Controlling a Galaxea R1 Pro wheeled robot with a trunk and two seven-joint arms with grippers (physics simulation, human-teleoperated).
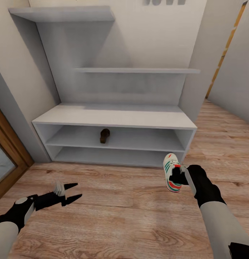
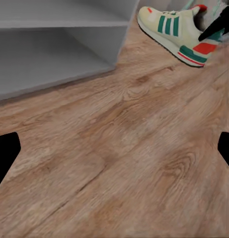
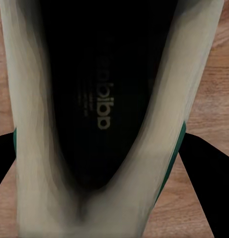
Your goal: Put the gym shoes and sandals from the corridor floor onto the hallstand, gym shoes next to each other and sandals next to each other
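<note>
White shoe (image 1: 172, 172) is hanging clamped in the right gripper (image 1: 182, 175) before the rack (image 1: 113, 118); a sandal (image 1: 105, 135) is sitting on its shelf, left gripper (image 1: 74, 191) gaping.

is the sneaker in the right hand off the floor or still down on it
Off the floor. The right hand grips the sneaker at its opening, and it hangs above the wood floor in front of the shoe rack.
</note>
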